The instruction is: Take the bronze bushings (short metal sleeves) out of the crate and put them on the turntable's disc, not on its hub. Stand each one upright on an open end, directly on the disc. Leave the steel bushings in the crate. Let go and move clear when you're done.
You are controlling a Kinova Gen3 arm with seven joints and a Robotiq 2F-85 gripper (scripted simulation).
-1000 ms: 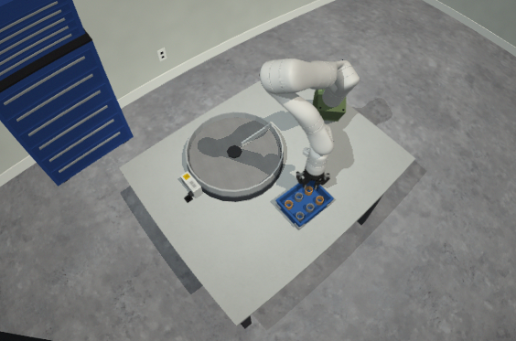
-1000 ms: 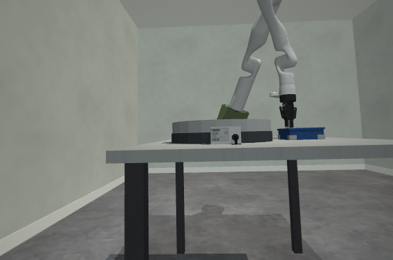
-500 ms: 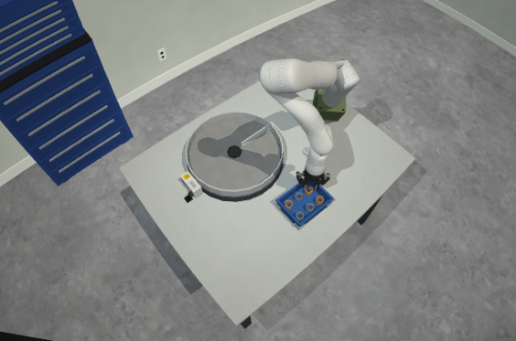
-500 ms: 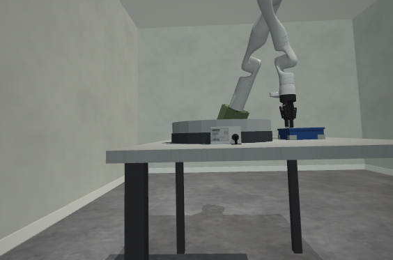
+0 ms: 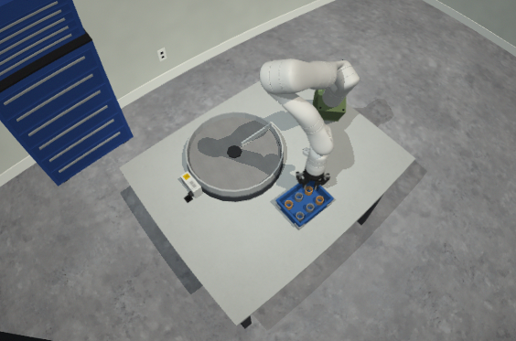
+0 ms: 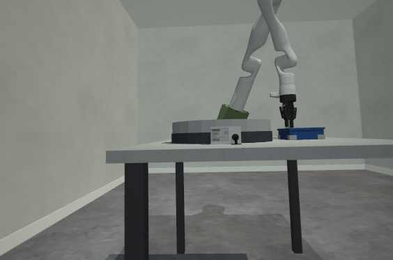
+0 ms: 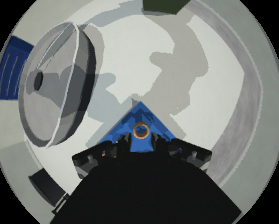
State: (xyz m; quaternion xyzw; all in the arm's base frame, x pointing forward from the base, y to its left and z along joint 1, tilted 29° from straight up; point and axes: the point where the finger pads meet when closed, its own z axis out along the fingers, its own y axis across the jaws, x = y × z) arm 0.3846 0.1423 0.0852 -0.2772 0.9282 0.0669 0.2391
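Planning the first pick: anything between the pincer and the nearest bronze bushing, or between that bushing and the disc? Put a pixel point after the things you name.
Nothing visible between the pincer [image 5: 312,187] [image 6: 289,126] [image 7: 142,142] and that bronze bushing [image 5: 309,193] [image 7: 134,131]. Toward the disc [image 5: 210,177] [image 7: 42,112], the crate's wall [image 5: 286,192] and the turntable's raised rim [image 5: 282,156] [image 6: 195,127] [image 7: 76,60] intervene; the carry should probably lift over both.

My gripper [image 5: 312,186] is over the crate [image 5: 298,223], where three bronze bushings and three steel ones sit; the turntable's disc [image 5: 215,174] beside it bears no bushings.

Top looks down — exterior sideways, wrist close.
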